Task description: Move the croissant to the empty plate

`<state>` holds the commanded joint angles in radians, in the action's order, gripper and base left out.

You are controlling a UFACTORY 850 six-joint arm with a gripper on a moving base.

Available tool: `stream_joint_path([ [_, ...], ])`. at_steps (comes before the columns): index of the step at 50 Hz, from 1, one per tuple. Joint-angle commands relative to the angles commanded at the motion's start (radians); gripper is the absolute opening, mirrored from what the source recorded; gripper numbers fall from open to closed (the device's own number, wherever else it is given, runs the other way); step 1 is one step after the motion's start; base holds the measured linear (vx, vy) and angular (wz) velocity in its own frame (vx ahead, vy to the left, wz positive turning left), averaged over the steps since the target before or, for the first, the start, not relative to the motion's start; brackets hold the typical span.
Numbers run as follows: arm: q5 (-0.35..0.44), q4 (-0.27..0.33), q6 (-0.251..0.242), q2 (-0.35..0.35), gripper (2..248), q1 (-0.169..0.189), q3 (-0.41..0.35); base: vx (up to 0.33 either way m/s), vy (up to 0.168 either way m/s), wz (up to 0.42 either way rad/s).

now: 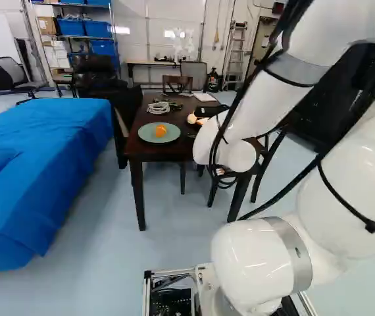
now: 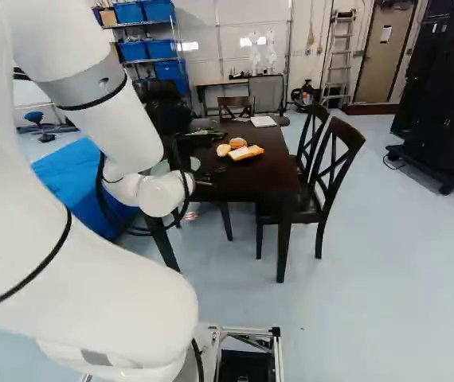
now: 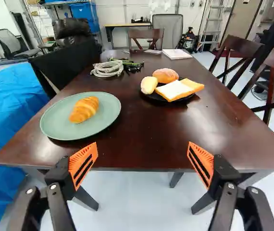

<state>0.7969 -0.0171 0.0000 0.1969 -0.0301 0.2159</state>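
Croissant: golden and ridged, lying on the green plate at the table's near left, one end toward you and the other toward far right.
Croissant, handling: expect it to be light; if real, soft and flaky, easily crushed or shedding crust; if a toy, firmer and perhaps slick. Take it across the thick middle, one pad on each long side, and close gently; the tapered ends would offer a poorer hold.
Green plate: bears only the croissant. Its low rim could be knocked if you descend off-centre.
Black plate: to the right and somewhat farther; holds a pale roll, a round bun and sliced bread, so it is no empty plate.
Empty plate: you can see none. Either the croissant already lies where you want it, or the target is out of view; settle this before reaching.
Gripper: spread wide, orange pads well apart, nothing held; it appears short of the near edge of the dark wooden table. The croissant is ahead and to its left.
Coiled cable: beyond the green plate, apart from it.
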Motion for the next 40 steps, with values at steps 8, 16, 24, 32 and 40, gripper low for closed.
stream_joint_path([
  [8,0.024,0.005,0.0,0.026,247,0.009,-0.04,0.0,0.0,0.0],
  [16,0.043,0.01,0.0,0.046,247,0.017,-0.072,0.0,0.0,0.0],
  [24,0.057,0.013,0.0,0.062,247,0.023,-0.097,0.0,0.0,0.0],
  [32,0.068,0.015,0.0,0.073,247,0.027,-0.115,0.0,0.0,0.0],
  [40,0.074,0.017,0.0,0.08,247,0.029,-0.125,0.0,0.0,0.0],
])
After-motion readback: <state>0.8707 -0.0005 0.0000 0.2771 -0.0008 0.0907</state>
